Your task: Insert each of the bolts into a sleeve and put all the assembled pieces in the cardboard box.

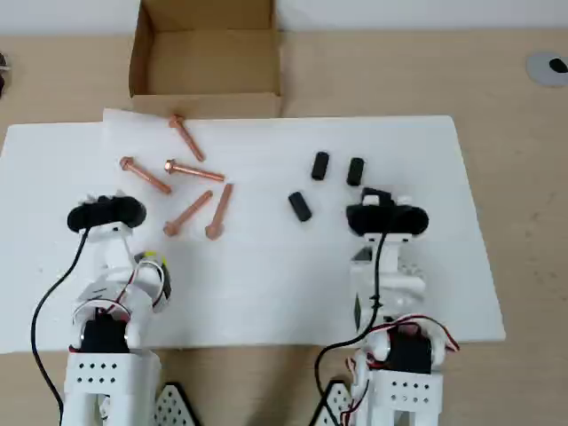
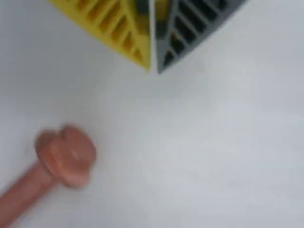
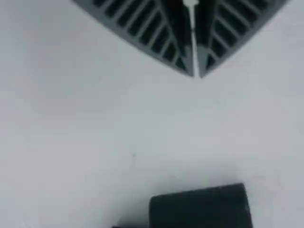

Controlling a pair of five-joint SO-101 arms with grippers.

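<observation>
Left gripper [image 2: 153, 69] and right gripper [image 3: 194, 73], both clenched on nothing above the white sheet [image 1: 266, 284].
We see five copper bolts [image 1: 193, 169] scattered at the upper left of the high view and four black sleeves [image 1: 300, 206] right of centre, all loose. The cardboard box [image 1: 209, 105] sits at the top edge on the tabletop [image 1: 515, 177]. A bolt head [image 2: 66, 154] lies near the left gripper's tips. One sleeve [image 3: 199, 206] lies near the right gripper's tips.

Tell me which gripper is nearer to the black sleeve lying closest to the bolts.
Right. The right gripper is close beside that sleeve, on its side away from the bolts. The left gripper is farther off, at the bolts' far side.
</observation>
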